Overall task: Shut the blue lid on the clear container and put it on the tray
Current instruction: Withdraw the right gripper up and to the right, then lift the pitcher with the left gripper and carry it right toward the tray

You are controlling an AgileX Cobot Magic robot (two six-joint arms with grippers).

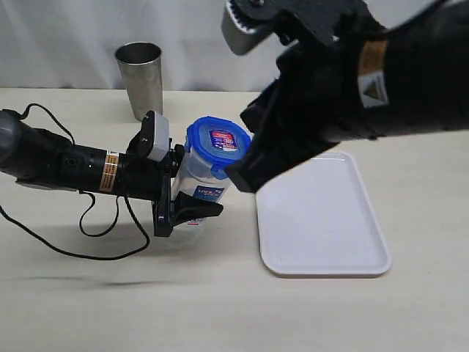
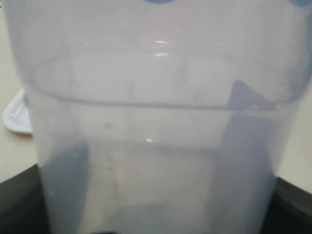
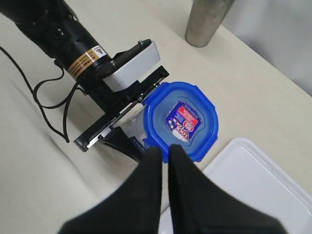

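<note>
Blue lid [image 1: 201, 144]: seated on the clear container [image 1: 198, 182], sticker [image 1: 224, 139] facing up.
Axis: the container's long axis is about upright, mouth end on top.
Place: left of the tray [image 1: 322, 253], apart from it.
Left gripper [image 1: 187, 199]: clamped on the container's lower sides.
Right gripper [image 3: 165, 152]: fingers narrowed to a slit, tips well above the lid.
Surface: beige table [image 1: 73, 301], white backdrop [image 1: 58, 37].
Count: one lid, one container, one tray, one steel tumbler [image 1: 139, 77], two grippers.

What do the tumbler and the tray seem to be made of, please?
The tumbler: likely brushed steel, grey with a dull metallic sheen. The tray: probably plastic, smooth white with a moulded rounded rim.
</note>
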